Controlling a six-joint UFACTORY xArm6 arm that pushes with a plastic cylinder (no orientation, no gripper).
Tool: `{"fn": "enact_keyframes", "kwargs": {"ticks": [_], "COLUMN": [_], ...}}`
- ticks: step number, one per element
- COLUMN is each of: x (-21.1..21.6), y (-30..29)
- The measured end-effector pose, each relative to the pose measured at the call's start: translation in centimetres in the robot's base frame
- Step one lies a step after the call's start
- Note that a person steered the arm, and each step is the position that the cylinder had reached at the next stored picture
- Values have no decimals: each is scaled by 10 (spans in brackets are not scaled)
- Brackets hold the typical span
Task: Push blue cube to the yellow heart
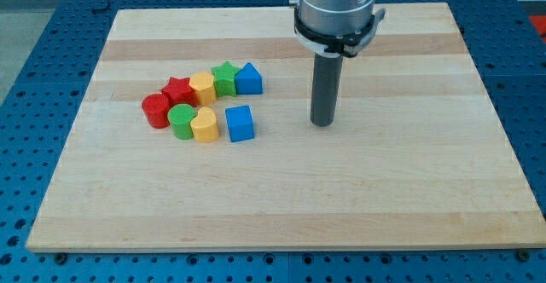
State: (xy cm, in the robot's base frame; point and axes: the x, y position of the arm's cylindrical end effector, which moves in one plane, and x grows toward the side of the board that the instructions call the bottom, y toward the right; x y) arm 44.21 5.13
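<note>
Wooden board [281, 206] with a cluster of blocks toward the view's left; I have no claw to report, only a straight rod, so nothing here opens or clamps; my tip [322, 124] rests on bare wood, well to the view's right of the blue cube [241, 123] and roughly level with it. The blue cube sits just beside the yellow heart [204, 124], a narrow gap showing between them, so I judge the task close to done but not finished. My tip's place on the cube's far side from the heart suits a straight push toward the view's left; that is presumably why it stands there. The rest of the cluster: green cylinder [181, 120] touching the heart's left; red cylinder [156, 111]; red star [178, 89]; yellow block [203, 88]; green star [225, 77]; blue triangular block [248, 78]. Risk, as I judge it: an overlong push shoves the heart into the green cylinder.
</note>
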Motion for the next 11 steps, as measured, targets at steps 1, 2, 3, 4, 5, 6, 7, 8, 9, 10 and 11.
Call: {"fn": "enact_keyframes", "kwargs": {"ticks": [1, 2, 3, 4, 5, 6, 7, 8, 9, 10, 11], "x": [-23, -24, -16, -13, -13, -12, -11, -8, -2, -2, -2], "y": [-10, -18, -34, -47, -66, -82, -87, -88, -93, -98, -107]}}
